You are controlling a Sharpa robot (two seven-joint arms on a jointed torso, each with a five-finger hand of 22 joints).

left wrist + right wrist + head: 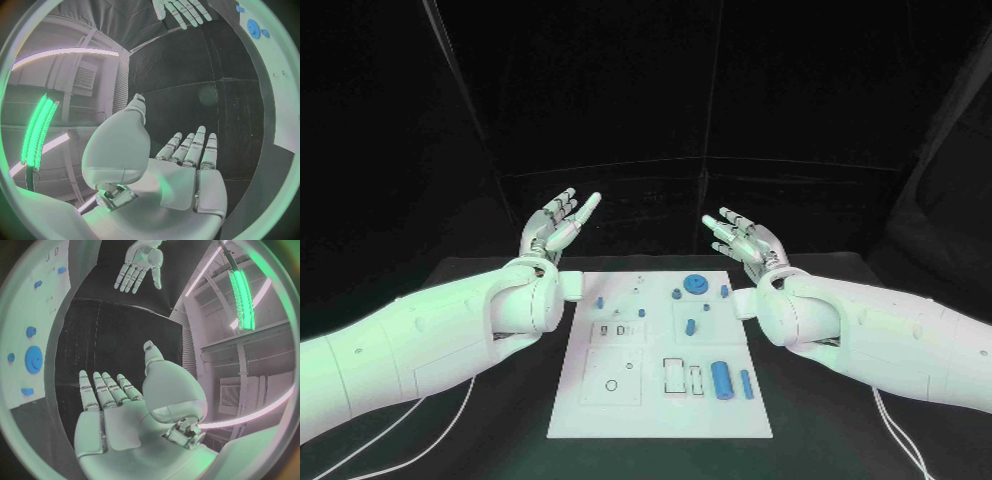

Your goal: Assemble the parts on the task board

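Observation:
The white task board (661, 410) lies in the middle of the black table. On it are small blue parts: a round disc (695, 282) near the far edge, a thick cylinder (721, 380) and a thin peg (746, 384) at the near right, and several small pieces between. My left hand (560, 222) is raised beyond the board's far left corner, fingers spread, holding nothing. My right hand (747, 240) is raised beyond the far right corner, also spread and empty. The right wrist view shows its own hand (109, 405), the disc (34, 359) and my left hand (139, 262).
Black table (473, 272) surrounds the board, with dark curtains behind. Thin cables (444, 410) trail under my left arm near the front. In the left wrist view the board's edge (275, 60) curves past my open left hand (187, 170).

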